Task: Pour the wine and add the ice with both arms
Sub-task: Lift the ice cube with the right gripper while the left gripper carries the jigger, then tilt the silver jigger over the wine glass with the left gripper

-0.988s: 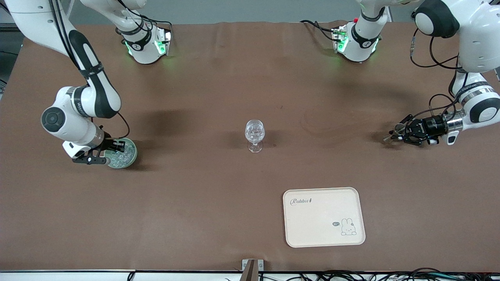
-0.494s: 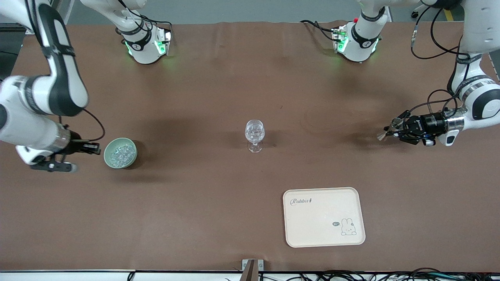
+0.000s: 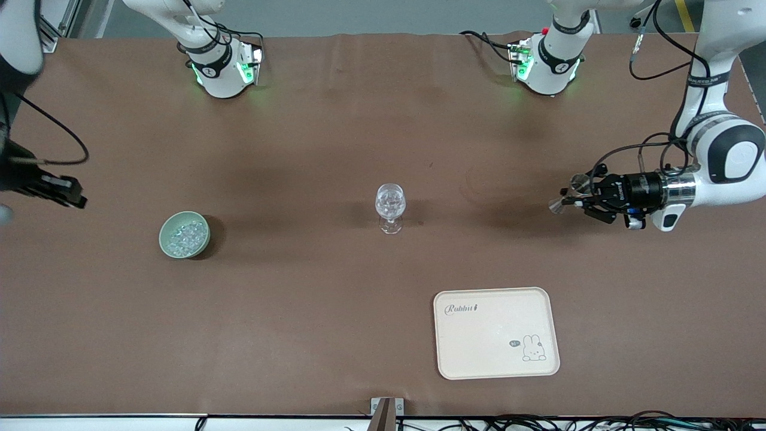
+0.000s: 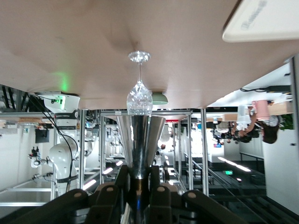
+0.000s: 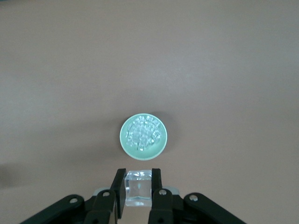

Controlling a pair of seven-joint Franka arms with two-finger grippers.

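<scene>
A clear stemmed glass (image 3: 390,206) stands at the middle of the table and also shows in the left wrist view (image 4: 139,88). A pale green bowl (image 3: 184,234) holds the ice (image 3: 187,232), many tiny clear lumps, and shows in the right wrist view (image 5: 143,137). My right gripper (image 3: 67,193) is high in the air over the table's right-arm end, shut on a clear ice cube (image 5: 139,186). My left gripper (image 3: 589,197) is shut on a steel conical measuring cup (image 3: 565,201) (image 4: 140,140), held roughly upright.
A cream tray (image 3: 497,332) with a rabbit print lies nearer to the front camera than the glass, toward the left arm's end. Both arm bases (image 3: 221,66) stand along the table's back edge. The brown table (image 3: 299,311) is bare elsewhere.
My right gripper has lifted out of the bowl with the cube and drawn up toward the right arm's end. My left gripper has carried the steel cup closer to the glass.
</scene>
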